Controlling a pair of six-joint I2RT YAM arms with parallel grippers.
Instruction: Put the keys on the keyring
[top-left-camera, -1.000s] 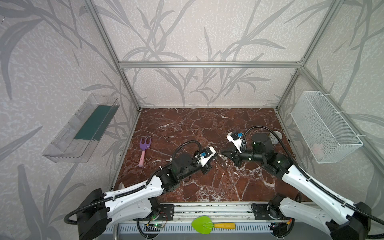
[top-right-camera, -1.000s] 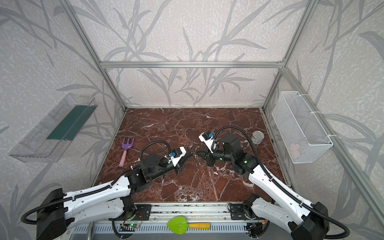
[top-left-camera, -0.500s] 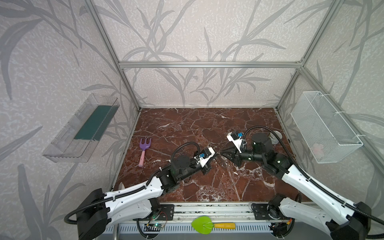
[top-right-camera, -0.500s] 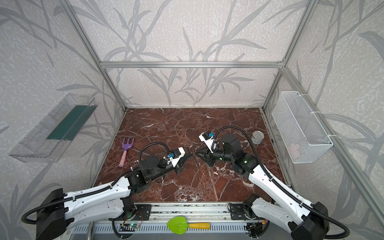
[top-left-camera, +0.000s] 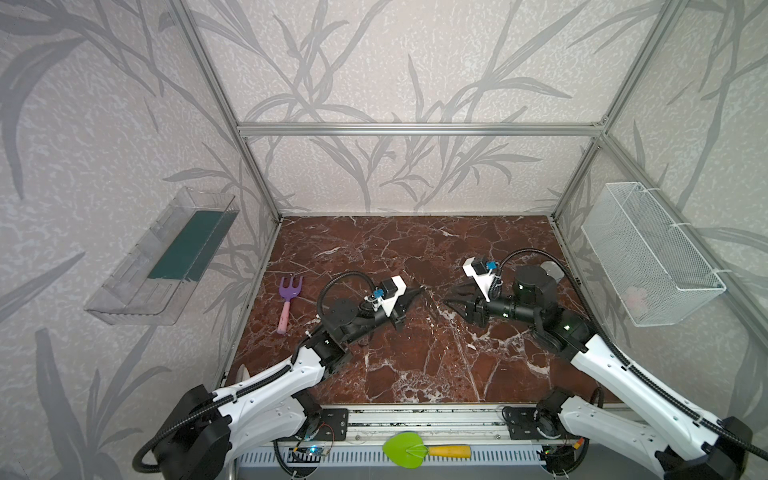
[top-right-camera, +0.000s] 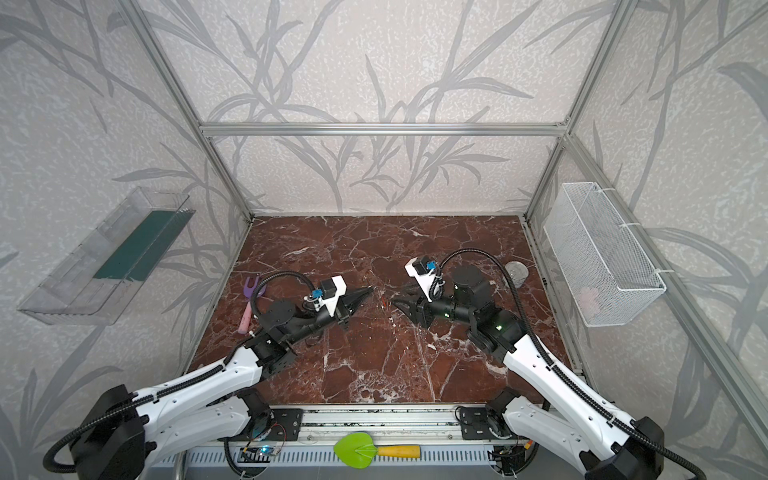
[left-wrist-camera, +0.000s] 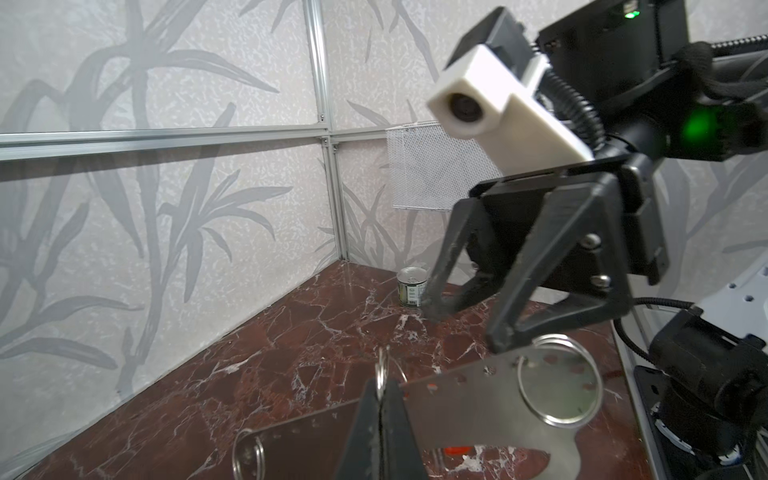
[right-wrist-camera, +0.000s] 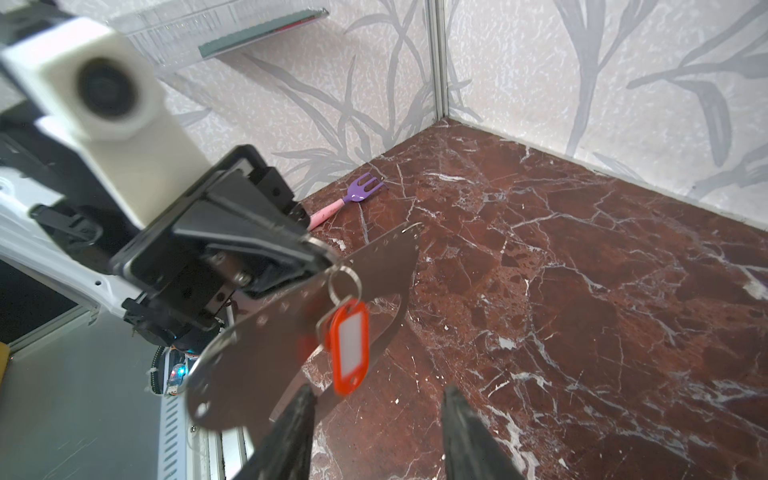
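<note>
Above the table (top-left-camera: 415, 353), left claw (left-wrist-camera: 380, 399) was clamped on the keyring (left-wrist-camera: 478, 399), keys (right-wrist-camera: 349, 345) hanging from it. Right claw (right-wrist-camera: 378, 390) stood half open, empty, facing it. Left arm (top-left-camera: 270, 382) and right arm (top-left-camera: 615, 374) stretched low.

Bright, even, diffuse light fills the cell. In both top views the arms cast only soft, faint shadows on the polished red-brown marble bench (top-left-camera: 395, 245). Wide-angle bowing leans the aluminium frame posts (top-left-camera: 258, 174) outward toward ten and two o'clock. In the right wrist view the keys on their red plastic, white-labelled tag (right-wrist-camera: 349, 345) are smeared by blur. The near white boxy camera housing (right-wrist-camera: 99, 95) is out of focus, and the flat pale-grey metal keyring (right-wrist-camera: 249, 374) carries dull glare. In the left wrist view a green indicator light (left-wrist-camera: 702, 124) blooms.
</note>
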